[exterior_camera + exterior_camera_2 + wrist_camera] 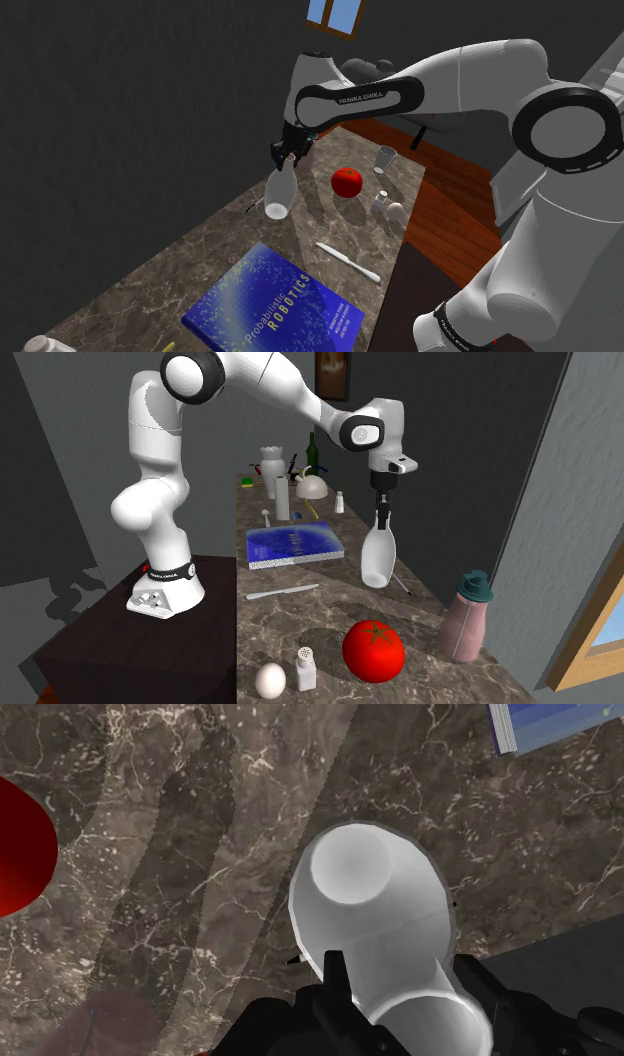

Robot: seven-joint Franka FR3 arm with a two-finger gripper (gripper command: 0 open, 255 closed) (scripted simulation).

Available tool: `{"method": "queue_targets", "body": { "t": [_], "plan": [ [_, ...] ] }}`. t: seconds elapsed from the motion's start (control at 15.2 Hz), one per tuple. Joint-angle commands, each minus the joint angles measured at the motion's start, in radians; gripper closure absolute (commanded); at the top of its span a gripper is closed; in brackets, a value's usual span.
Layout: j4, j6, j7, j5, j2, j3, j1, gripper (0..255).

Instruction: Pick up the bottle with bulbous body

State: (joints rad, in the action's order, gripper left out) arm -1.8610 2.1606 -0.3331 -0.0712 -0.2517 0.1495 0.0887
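The white Franka arm [470,75], one link lettered "FRANKA EMIKA", bends over a marble counter [150,270], where a blue book [275,305] titled "Probabilistic ROBOTICS" lies well apart from the jaws. The black gripper [381,512] is closed partway, pinching the slim neck of the white bottle [377,557]. Its bulbous body hangs straight below the jaws, base near the counter; whether it clears the stone cannot be told. Smooth, rigid and probably slippery, perhaps breakable, it looks bottom-heavy, so the neck seems the safest hold. A red tomato [373,649] sits off to one side of the jaws
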Motion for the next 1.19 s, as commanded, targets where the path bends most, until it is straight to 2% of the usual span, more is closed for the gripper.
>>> {"method": "queue_targets", "body": {
  "t": [0.0,0.99,1.12],
  "plan": [
    [0.001,-0.001,0.000,-0.001,-0.001,0.000,0.000,255],
    [0.127,-0.186,0.013,0.014,0.058,0.004,-0.002,255],
    [0.128,-0.187,0.013,0.014,0.059,0.004,-0.002,255]
  ]
}}
